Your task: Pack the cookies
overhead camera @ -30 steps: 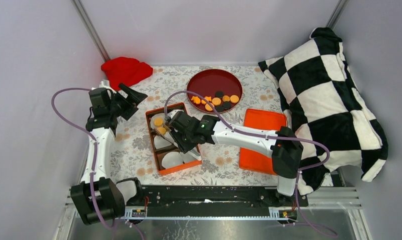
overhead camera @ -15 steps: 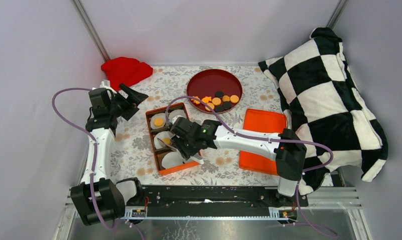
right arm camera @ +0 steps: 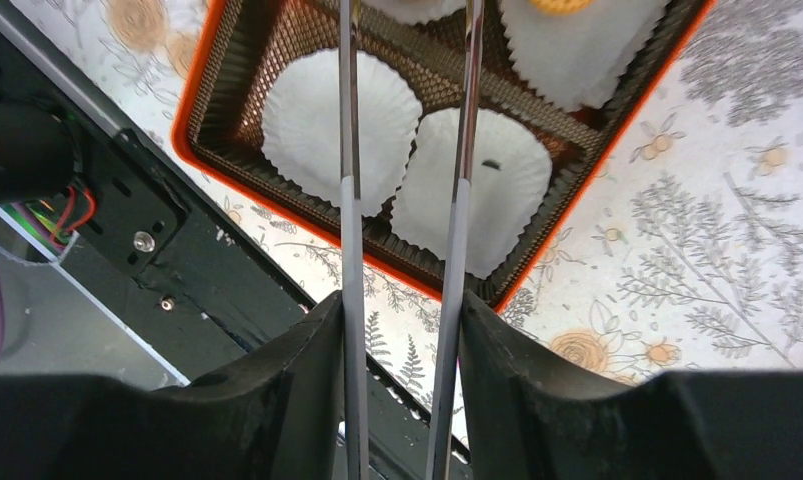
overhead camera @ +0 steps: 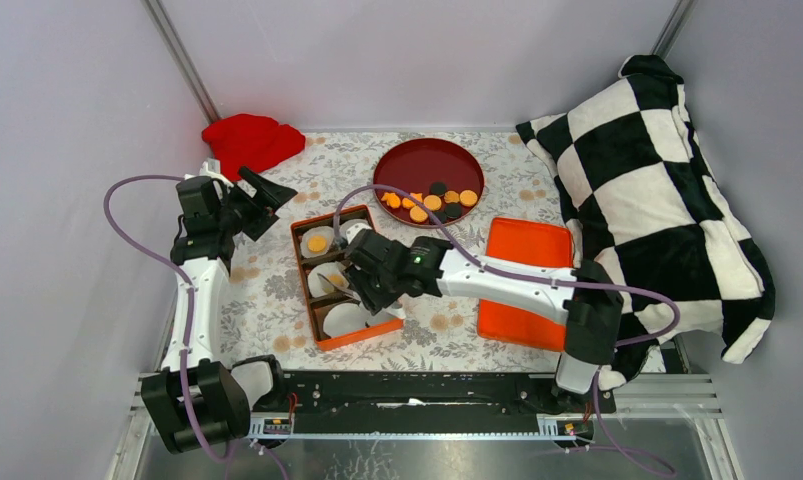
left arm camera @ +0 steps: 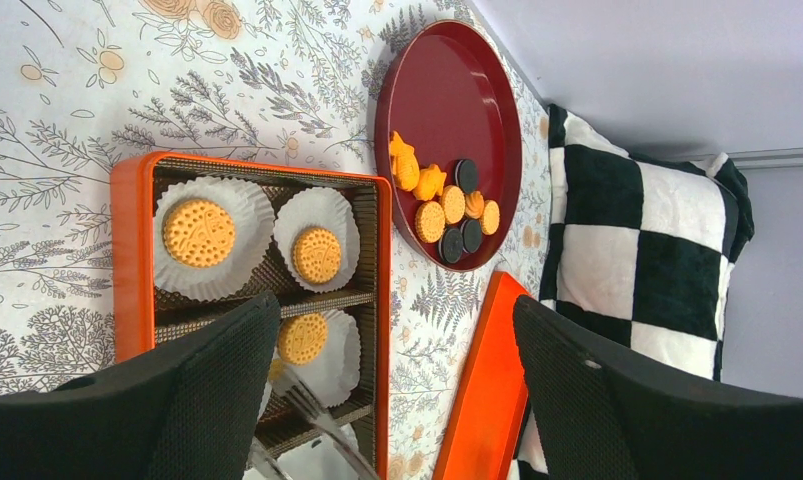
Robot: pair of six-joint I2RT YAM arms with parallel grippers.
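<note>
Cookies (overhead camera: 429, 200), top view: most lie on the red plate (overhead camera: 427, 160); two show in the orange box (overhead camera: 362, 338), beside the right gripper (overhead camera: 362, 290).
Left wrist view: left fingers (left arm camera: 207, 390) spread wide, gripping nothing; three boxed cookies sit in paper cups (left arm camera: 247, 200).
Right wrist view: right fingers (right arm camera: 277, 400) clamp the tongs (right arm camera: 349, 150) over two empty cups; fill these next, and squeeze gently.
Surroundings: floral worktop (right arm camera: 697, 220), grey walls (overhead camera: 427, 60).
</note>
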